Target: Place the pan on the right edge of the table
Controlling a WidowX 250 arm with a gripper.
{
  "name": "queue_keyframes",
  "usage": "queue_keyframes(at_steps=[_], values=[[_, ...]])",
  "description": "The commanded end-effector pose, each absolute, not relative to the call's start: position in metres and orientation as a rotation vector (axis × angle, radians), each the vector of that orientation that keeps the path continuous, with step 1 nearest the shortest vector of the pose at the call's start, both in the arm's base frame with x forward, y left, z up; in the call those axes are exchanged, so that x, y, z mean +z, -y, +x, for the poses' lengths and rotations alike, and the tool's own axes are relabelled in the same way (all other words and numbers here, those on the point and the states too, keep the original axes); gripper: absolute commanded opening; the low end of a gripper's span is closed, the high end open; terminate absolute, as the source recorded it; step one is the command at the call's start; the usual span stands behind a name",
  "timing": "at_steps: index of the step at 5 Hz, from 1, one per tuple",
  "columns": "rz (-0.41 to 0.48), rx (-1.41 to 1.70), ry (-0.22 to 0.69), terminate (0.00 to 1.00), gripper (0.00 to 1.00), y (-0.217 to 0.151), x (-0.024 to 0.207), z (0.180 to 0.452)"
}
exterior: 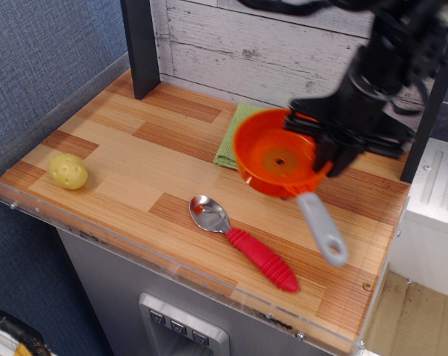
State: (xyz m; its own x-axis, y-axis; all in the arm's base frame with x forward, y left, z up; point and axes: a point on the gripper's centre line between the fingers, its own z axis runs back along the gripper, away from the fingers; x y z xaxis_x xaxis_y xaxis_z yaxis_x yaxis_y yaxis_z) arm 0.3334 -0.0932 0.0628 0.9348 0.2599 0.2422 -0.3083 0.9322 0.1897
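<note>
Gripper (329, 157) sits right of frame centre, black, motion-blurred, jaws pinching the right rim of the pan (278, 159). Pan is orange, tilted with its open face toward the camera, dark centre spot visible. It is held up off the table (135, 159), over the right half of the tabletop. Grey handle (321, 228) points down toward the lower right, its end loop hanging near the table's right-front area; can't tell whether it touches the wood. Pan hides most of the green cloth (230, 138); only the cloth's left strip shows. Red-handled spoon (242, 242) lies on the wood below the pan, bowl toward centre. Yellow ball (67, 170) rests at the left edge, well apart from everything else.
</note>
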Motion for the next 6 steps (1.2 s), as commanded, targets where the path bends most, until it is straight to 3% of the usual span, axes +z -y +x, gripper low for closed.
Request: queue_keyframes(at_steps=[1,2,5,6], values=[[0.16,0.31,0.259,0.0,0.0,0.128,0.058,0.344],[0.126,0.313,0.242,0.0,0.0,0.131,0.049,0.341],[0.132,0.291,0.201,0.0,0.0,0.132,0.025,0.338],[0.111,0.279,0.204,0.0,1.0,0.131,0.03,0.338]])
